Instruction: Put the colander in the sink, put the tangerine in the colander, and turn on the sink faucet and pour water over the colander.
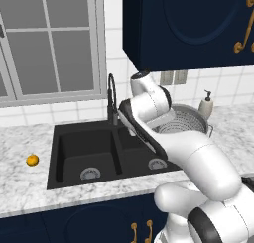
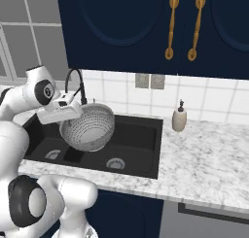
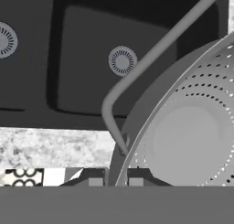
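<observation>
Perforated metal colander [image 2: 88, 127] clamped at rim by hand [image 2: 78, 108], tilted over black double-basin sink [image 2: 141, 144]; round tangerine [image 1: 32, 160] on marble

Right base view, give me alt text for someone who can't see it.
A white robot arm's gripper holds a silvery metal colander by its rim, tilted, in the air above a black double-basin sink set in a marble counter. A dark gooseneck faucet stands behind the sink, a beige soap bottle stands to its right, with navy cabinets above.
</observation>
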Controlling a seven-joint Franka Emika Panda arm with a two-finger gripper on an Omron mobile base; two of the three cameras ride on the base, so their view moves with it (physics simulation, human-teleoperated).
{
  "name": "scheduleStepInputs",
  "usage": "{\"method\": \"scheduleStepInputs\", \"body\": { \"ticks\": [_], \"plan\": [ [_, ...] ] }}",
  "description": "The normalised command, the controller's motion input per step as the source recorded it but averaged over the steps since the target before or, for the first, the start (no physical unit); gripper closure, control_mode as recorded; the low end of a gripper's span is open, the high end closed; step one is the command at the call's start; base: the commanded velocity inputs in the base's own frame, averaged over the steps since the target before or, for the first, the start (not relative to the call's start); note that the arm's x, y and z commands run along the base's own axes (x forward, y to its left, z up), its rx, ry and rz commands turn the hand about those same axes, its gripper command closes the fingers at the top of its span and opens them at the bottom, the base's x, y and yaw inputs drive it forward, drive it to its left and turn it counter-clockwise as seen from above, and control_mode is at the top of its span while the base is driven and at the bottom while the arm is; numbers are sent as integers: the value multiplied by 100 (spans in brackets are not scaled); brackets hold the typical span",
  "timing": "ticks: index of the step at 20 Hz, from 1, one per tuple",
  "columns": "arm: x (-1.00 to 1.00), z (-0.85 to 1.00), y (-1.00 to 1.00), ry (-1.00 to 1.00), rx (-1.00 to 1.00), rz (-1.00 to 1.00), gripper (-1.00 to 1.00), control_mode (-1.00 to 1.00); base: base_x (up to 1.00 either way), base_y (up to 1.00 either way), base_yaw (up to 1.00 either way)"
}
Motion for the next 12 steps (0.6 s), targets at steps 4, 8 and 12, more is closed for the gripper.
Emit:
{"method": "scheduleStepInputs", "body": {
  "ticks": [4, 8, 12],
  "plan": [
    [1, 26, 83, 7, -1, 0, 100, -100, 0, 0, 0],
    [0, 25, 86, 1, 0, 0, 100, -100, 0, 0, 0],
    [0, 12, 99, 0, 0, 0, 100, -100, 0, 0, 0]
  ]
}}
